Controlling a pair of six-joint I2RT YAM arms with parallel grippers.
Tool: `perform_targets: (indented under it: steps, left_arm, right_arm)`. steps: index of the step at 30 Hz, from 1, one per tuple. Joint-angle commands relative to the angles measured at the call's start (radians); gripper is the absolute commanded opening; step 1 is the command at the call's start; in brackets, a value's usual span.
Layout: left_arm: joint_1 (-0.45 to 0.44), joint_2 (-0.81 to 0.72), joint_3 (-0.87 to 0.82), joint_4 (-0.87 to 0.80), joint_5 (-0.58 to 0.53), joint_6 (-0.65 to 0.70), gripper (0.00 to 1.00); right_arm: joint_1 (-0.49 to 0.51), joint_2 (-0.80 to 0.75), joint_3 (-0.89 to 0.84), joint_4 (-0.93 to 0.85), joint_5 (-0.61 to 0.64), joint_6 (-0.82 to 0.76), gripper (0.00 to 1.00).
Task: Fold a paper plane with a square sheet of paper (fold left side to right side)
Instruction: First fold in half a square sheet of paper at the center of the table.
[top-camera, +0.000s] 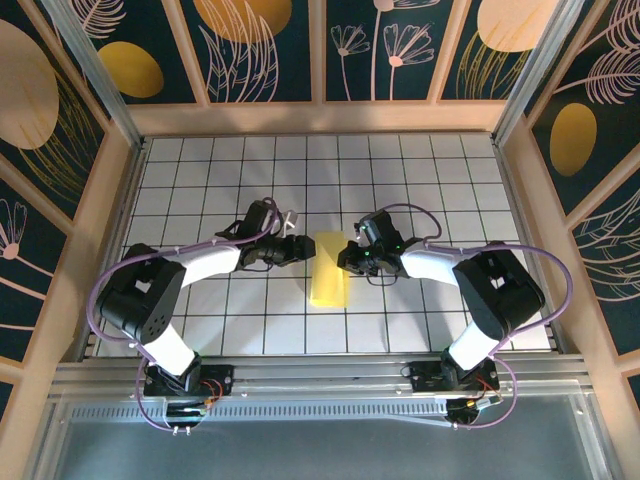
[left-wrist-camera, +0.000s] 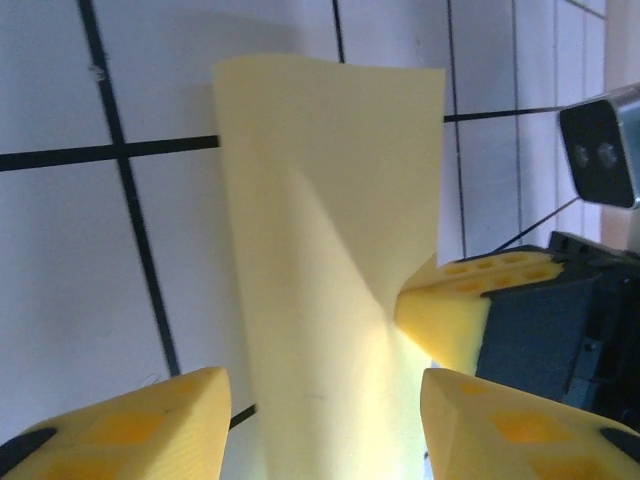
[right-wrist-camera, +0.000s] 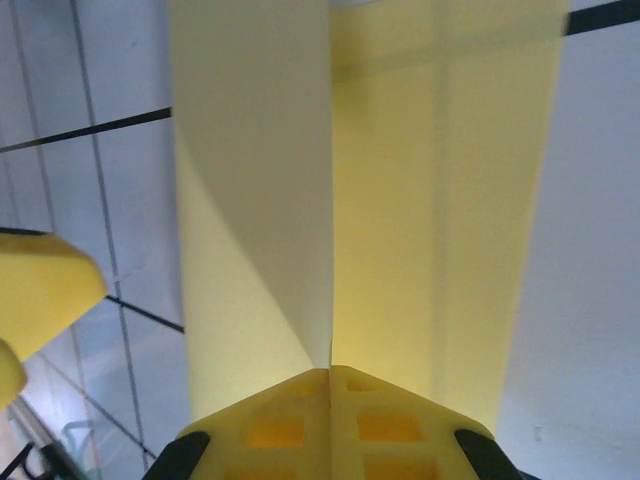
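Left-to-right fold in hand: the square sheet of paper (top-camera: 329, 268) lies doubled at the centre of the surface (top-camera: 190, 190). The right claw (right-wrist-camera: 330, 400), at its 3 o'clock, seems clamped on the paper's edge. The left claw (left-wrist-camera: 325, 420), at 9 o'clock, straddles it wide. Next, I judge, comes pressing the crease flat.

The square sheet of paper (top-camera: 329, 270), thin, plain and pale yellow, lies folded into a narrow strip near the middle of the white gridded surface (top-camera: 200, 170). Its long side runs from the surface's near edge toward the far edge. One layer rests flat on the surface, while the other appears to lift along a straight crease, with a slanted shadow across it. The closed right pincer (right-wrist-camera: 330, 385) nips the strip's edge.
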Motion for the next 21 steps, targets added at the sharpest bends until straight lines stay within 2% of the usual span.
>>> perform_targets:
  steps: [1,9,21]
  left_arm:
    - [-0.008,0.014,-0.003,-0.086,-0.041,0.026,0.54]
    - [-0.048,0.104,0.033,-0.06,-0.001,0.022,0.56]
    - [-0.084,0.168,0.075,-0.064,-0.009,0.016,0.56]
  right_arm:
    - [0.011,0.0,0.037,-0.088,0.08,-0.034,0.0]
    - [0.017,0.006,0.046,-0.106,0.093,-0.041,0.0]
    - [0.023,0.01,0.054,-0.114,0.101,-0.046,0.0]
